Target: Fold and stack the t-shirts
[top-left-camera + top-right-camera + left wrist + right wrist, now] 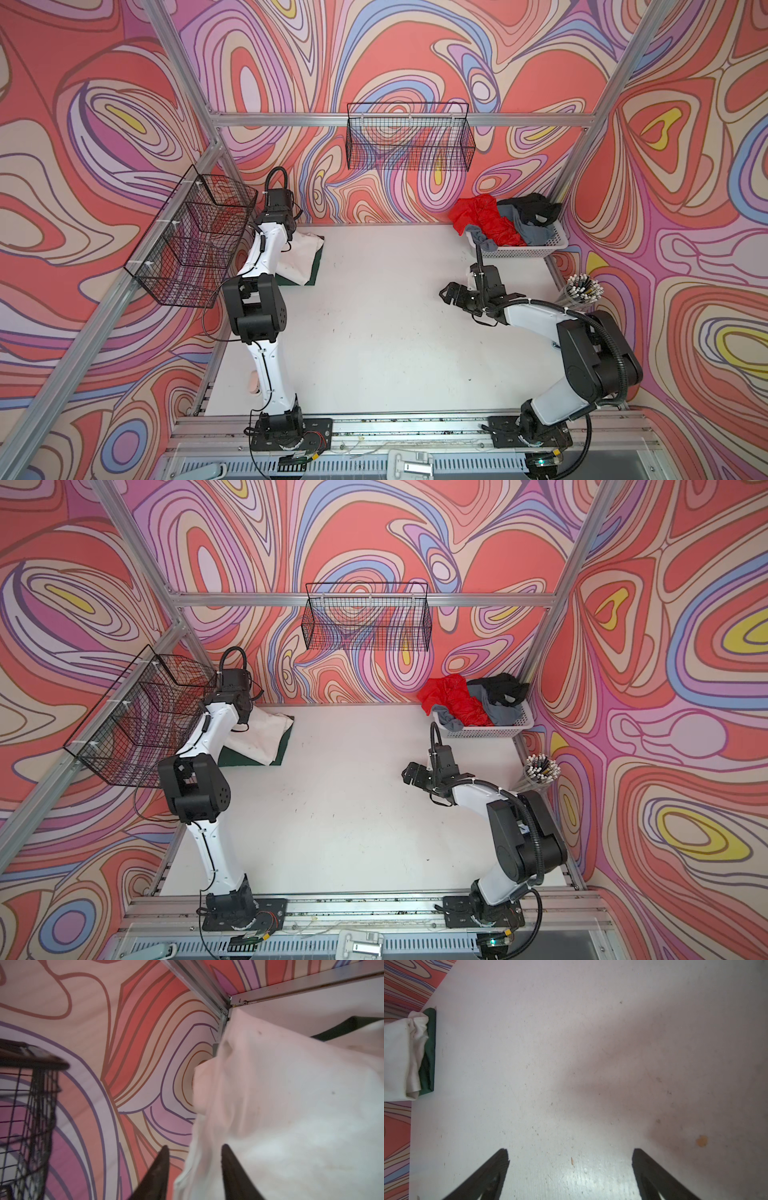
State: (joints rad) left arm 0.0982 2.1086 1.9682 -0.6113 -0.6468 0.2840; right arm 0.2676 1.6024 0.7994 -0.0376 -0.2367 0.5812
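Observation:
A folded white t-shirt (301, 257) (266, 737) lies on a folded dark green t-shirt (319, 249) (232, 756) at the table's back left corner. My left gripper (194, 1147) hovers over that pile's wall-side edge with its jaws apart. The white t-shirt (291, 1105) has its hem showing between the fingertips, and nothing is pinched. In both top views the left wrist hides those fingers. My right gripper (446, 291) (409, 771) (571, 1150) stands open over bare table right of the middle. Red (482, 220), grey (528, 232) and black (528, 208) t-shirts lie crumpled in the white basket (540, 249).
A black wire basket (195, 237) (27, 1105) hangs on the left wall close to my left arm. Another wire basket (409, 137) hangs on the back wall. A cup of pens (582, 291) stands by the right edge. Aluminium frame rails (207, 985) meet at the corner.

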